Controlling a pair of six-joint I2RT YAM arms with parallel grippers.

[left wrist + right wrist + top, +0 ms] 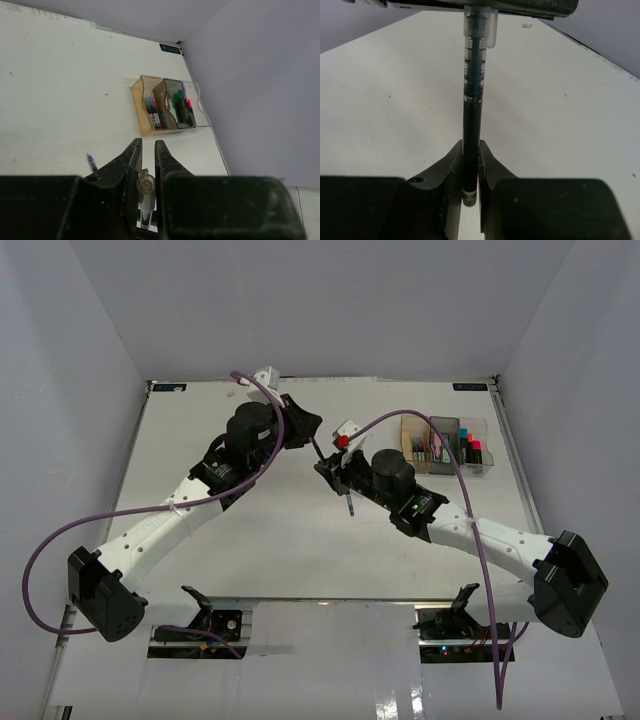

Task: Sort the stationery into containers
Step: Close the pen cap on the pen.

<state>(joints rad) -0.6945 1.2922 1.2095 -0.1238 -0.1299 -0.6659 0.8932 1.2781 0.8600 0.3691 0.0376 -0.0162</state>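
A thin dark pen (472,105) with a clear cap (145,184) is held between both grippers above the middle of the table. My left gripper (148,146) is shut on the capped end. My right gripper (470,146) is shut on the dark barrel end. In the top view the left gripper (309,435) and right gripper (326,469) are a short way apart, with the pen across the gap. Another thin purple pen (91,162) lies on the table, and it also shows under my right wrist in the top view (351,506). The amber bin (141,104), smoky grey bin (172,86) and clear bin (199,102) hold several markers.
The three bins (446,446) stand in a row at the far right near the right wall. White walls enclose the table on the left, back and right. Purple cables loop over both arms.
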